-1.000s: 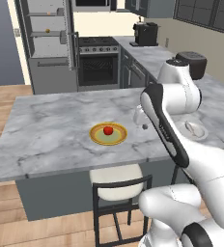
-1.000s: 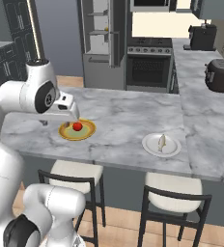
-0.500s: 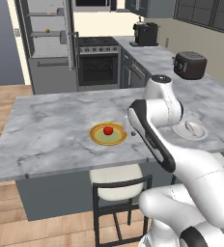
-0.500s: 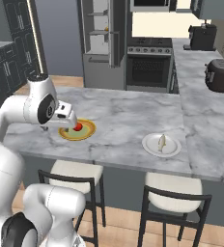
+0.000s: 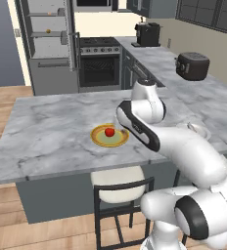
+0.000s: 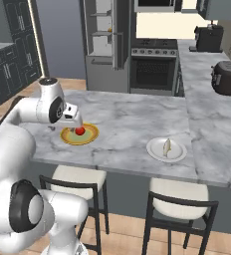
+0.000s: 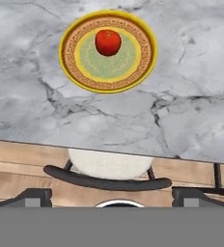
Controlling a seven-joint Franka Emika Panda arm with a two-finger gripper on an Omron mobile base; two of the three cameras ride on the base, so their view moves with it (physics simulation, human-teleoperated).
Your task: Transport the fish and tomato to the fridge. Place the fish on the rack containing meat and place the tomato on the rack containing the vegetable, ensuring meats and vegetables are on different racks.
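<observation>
Near the middle of the left base view the tomato (image 5: 109,131) sits on its yellow plate (image 5: 98,139) on the worktop (image 5: 47,127) — fish (image 6: 167,146) on a white plate, fridge (image 5: 49,44) open beyond — nothing moved yet, gripper (image 7: 112,195) spread wide and empty.

- The scene is evenly and brightly lit, with flat rendered light and no visible lamp.
- Shadows are soft and faint: a slight dark rim lies under the yellow plate (image 7: 108,52) on the marble counter (image 5: 52,132).
- The tomato (image 7: 107,42) carries a small pale highlight; there is no strong glare on it.
- The far wall behind the stove (image 6: 105,45) glows pale cream, brighter than the rest of the room.
- All views are sharp, though coarse and slightly pixelated, with no blur or edge distortion.
</observation>
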